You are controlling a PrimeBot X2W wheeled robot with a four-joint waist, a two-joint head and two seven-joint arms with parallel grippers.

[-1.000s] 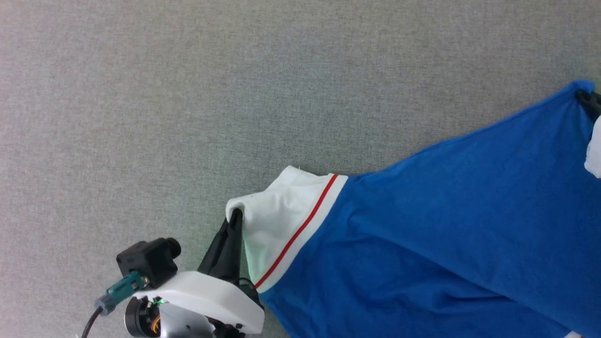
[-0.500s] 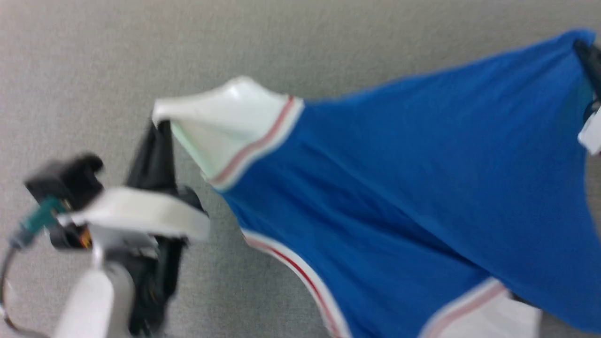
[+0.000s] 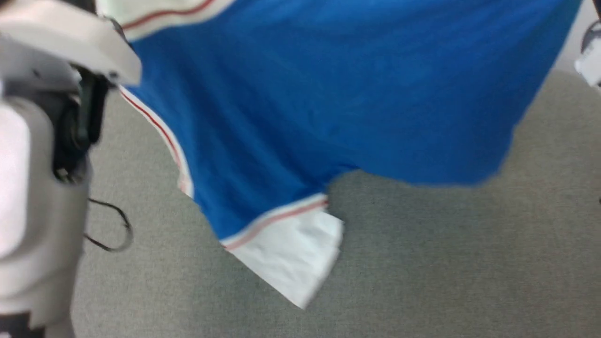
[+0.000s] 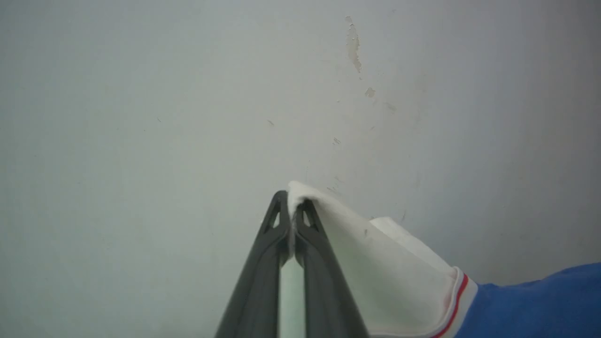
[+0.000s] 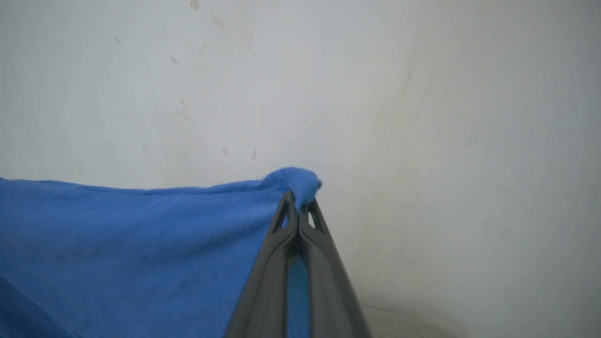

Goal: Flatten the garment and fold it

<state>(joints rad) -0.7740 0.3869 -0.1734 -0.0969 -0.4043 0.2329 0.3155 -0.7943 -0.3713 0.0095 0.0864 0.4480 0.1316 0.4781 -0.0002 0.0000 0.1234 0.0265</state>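
The garment [image 3: 328,94], a royal-blue jersey with white sleeves and red-striped trim, hangs spread in the air across the top of the head view. One white sleeve [image 3: 293,249] dangles at its lower edge. In the left wrist view my left gripper [image 4: 293,206] is shut on the tip of the other white sleeve [image 4: 375,272]. In the right wrist view my right gripper [image 5: 298,209] is shut on a bunched blue corner of the garment [image 5: 117,244]. My pale left forearm [image 3: 37,164] fills the head view's left edge.
Grey carpet [image 3: 446,263] lies below the hanging cloth. A thin dark cable [image 3: 110,230] loops beside my left arm. Both wrist views face a pale scuffed wall [image 4: 188,94]. A white part of my right arm [image 3: 590,56] shows at the head view's right edge.
Both arms have lifted the garment off the carpet, so it now hangs spread between them. The head view has shifted and the lower sleeve has dropped free.
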